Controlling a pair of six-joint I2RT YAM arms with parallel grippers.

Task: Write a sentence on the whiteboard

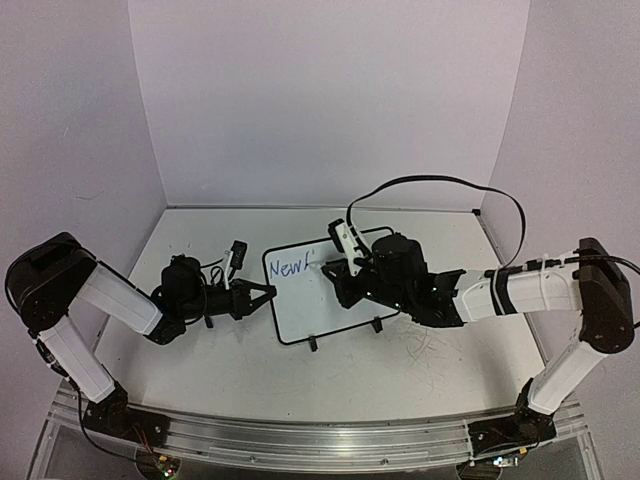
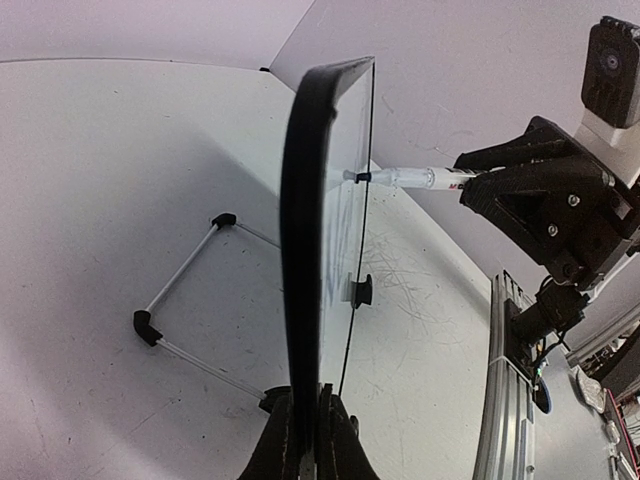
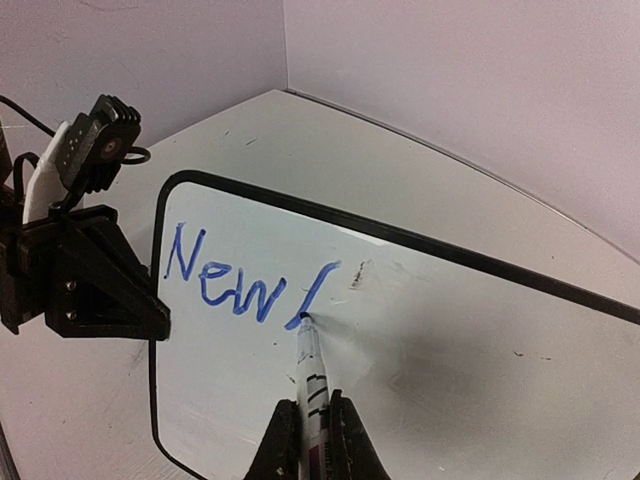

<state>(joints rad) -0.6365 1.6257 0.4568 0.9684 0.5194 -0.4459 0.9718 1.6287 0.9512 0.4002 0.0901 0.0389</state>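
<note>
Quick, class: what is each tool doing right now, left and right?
Left tool: closed, gripping the whiteboard by its edge.
Right tool: closed, holding the marker.

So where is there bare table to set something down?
Bare: the table strip between the whiteboard feet and the near rail, and the back strip by the wall. Crowded: both board sides, with the left gripper and right gripper.

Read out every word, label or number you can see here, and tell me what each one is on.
"New": blue handwriting on the whiteboard.
One blue stroke after it: an unfinished letter that cannot be read as anything.
Red print on the marker: too small to read.
Nothing else is legible.
</note>
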